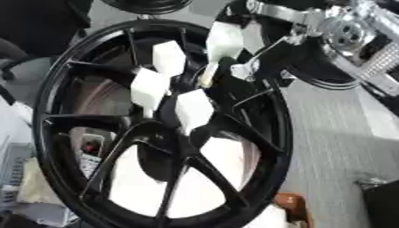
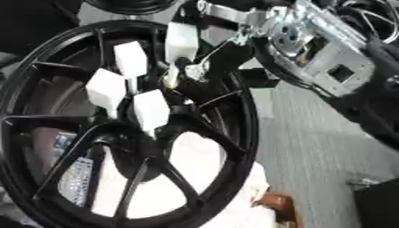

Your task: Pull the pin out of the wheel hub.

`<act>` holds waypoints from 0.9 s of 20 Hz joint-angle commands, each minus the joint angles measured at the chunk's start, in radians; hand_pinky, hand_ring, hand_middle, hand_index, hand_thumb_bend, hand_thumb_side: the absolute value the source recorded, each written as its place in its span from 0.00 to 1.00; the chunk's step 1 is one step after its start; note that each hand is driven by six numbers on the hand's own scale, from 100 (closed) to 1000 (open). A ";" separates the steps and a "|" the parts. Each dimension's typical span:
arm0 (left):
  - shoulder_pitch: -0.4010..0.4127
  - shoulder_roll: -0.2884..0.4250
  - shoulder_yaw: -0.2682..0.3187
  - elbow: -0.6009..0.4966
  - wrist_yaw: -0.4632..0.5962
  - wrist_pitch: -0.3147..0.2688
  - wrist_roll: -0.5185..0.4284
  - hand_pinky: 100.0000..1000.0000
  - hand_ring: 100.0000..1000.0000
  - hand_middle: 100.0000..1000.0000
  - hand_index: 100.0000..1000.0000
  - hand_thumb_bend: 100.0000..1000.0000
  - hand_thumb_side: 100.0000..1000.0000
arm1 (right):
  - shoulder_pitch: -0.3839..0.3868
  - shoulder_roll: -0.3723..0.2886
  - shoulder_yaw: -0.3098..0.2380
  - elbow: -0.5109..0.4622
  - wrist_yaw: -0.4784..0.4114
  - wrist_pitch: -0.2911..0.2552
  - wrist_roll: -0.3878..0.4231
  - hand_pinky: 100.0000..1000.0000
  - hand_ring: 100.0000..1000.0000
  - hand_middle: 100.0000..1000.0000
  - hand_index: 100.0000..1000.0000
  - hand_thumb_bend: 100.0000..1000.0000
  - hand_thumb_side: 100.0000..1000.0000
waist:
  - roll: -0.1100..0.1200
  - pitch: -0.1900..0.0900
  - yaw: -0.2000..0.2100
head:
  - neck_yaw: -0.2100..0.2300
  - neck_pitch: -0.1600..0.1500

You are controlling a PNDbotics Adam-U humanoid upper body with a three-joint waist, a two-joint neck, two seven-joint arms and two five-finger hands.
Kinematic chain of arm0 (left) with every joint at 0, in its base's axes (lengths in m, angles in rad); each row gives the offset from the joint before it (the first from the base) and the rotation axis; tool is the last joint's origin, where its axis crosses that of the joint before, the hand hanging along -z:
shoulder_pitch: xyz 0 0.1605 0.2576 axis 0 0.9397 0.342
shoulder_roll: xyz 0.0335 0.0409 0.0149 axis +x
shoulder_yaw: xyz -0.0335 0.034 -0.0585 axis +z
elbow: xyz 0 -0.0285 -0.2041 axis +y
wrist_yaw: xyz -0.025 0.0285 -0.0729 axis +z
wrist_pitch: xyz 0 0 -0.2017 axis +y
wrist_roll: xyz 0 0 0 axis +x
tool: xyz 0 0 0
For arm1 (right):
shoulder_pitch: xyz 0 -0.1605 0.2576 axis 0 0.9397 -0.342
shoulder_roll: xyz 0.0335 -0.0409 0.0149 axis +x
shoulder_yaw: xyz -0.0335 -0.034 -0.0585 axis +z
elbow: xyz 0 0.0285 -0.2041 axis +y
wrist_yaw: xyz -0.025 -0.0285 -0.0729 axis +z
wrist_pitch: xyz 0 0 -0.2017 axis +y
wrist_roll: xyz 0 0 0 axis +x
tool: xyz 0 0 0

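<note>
Pin [image 1: 209, 75]: slender pale piece with a yellowish tip, standing nearly upright just above the centre of the wheel hub [image 1: 175, 129], directly below 1 white block. Whether its lower end sits in the hub cannot be told.

Wheel hub: black, multi-spoke, tilted, filling the left and centre of both views. The rim [image 1: 46, 111] runs from the top edge to the bottom edge; the spokes meet at a dark centre.

White blocks: 4 in a cluster over the upper centre of the wheel. The highest [image 1: 224, 41] stands over the pin; 1 [image 1: 168, 58] lies to its left, 1 [image 1: 148, 88] lower left, and 1 [image 1: 193, 109] nearest the centre. They appear to be separate objects, not parts of the hand.

Right hand [image 2: 204, 67]: black and silver, entering from the upper right corner and reaching down to the hub centre. Its silver metal frame [image 2: 311, 40] shows best in the right eye view. Fingers gathered close around the pin; whether they actually pinch it cannot be told.

Surroundings: grey floor [image 1: 335, 147] right of the wheel; white shapes visible through the lower spoke gaps [image 1: 226, 160]; a brown-orange object [image 1: 290, 205] at the lower right of the rim.
</note>
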 commanded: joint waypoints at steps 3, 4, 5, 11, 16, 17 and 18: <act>0.022 0.027 0.026 -0.017 -0.022 -0.007 0.023 0.69 0.62 0.52 0.67 0.00 0.55 | 0.151 -0.176 -0.204 -0.006 -0.142 -0.013 -0.137 0.77 0.64 0.33 0.48 0.00 0.00 | 0.021 -0.027 -0.041 | 0.041 0.005; 0.030 0.032 0.032 -0.017 -0.027 -0.009 0.029 0.69 0.62 0.52 0.67 0.00 0.55 | 0.207 -0.195 -0.247 -0.006 -0.159 -0.003 -0.174 0.78 0.64 0.34 0.48 0.00 0.00 | 0.023 -0.029 -0.055 | 0.054 0.005; 0.037 0.036 0.037 -0.017 -0.032 -0.012 0.034 0.69 0.62 0.52 0.67 0.00 0.55 | 0.262 -0.209 -0.285 -0.006 -0.173 0.006 -0.209 0.78 0.64 0.34 0.48 0.00 0.00 | 0.025 -0.030 -0.066 | 0.065 0.005; 0.053 0.043 0.053 -0.017 -0.048 -0.026 0.052 0.69 0.62 0.53 0.67 0.00 0.54 | 0.375 -0.219 -0.358 0.004 -0.197 0.016 -0.292 0.79 0.66 0.37 0.51 0.00 0.00 | 0.030 -0.034 -0.089 | 0.114 0.005; 0.077 0.060 0.095 -0.017 -0.072 -0.042 0.097 0.69 0.62 0.53 0.67 0.00 0.54 | 0.483 -0.141 -0.422 0.056 -0.133 0.081 -0.335 0.80 0.68 0.39 0.53 0.00 0.00 | 0.038 -0.032 -0.163 | 0.194 0.005; 0.079 0.061 0.096 -0.017 -0.075 -0.044 0.102 0.69 0.62 0.53 0.67 0.00 0.54 | 0.508 -0.119 -0.432 0.059 -0.118 0.096 -0.343 0.80 0.68 0.39 0.53 0.00 0.00 | 0.038 -0.031 -0.168 | 0.201 0.005; 0.080 0.062 0.097 -0.017 -0.077 -0.045 0.104 0.69 0.62 0.53 0.67 0.00 0.54 | 0.531 -0.098 -0.441 0.060 -0.104 0.110 -0.352 0.80 0.68 0.39 0.53 0.00 0.00 | 0.038 -0.029 -0.171 | 0.206 0.005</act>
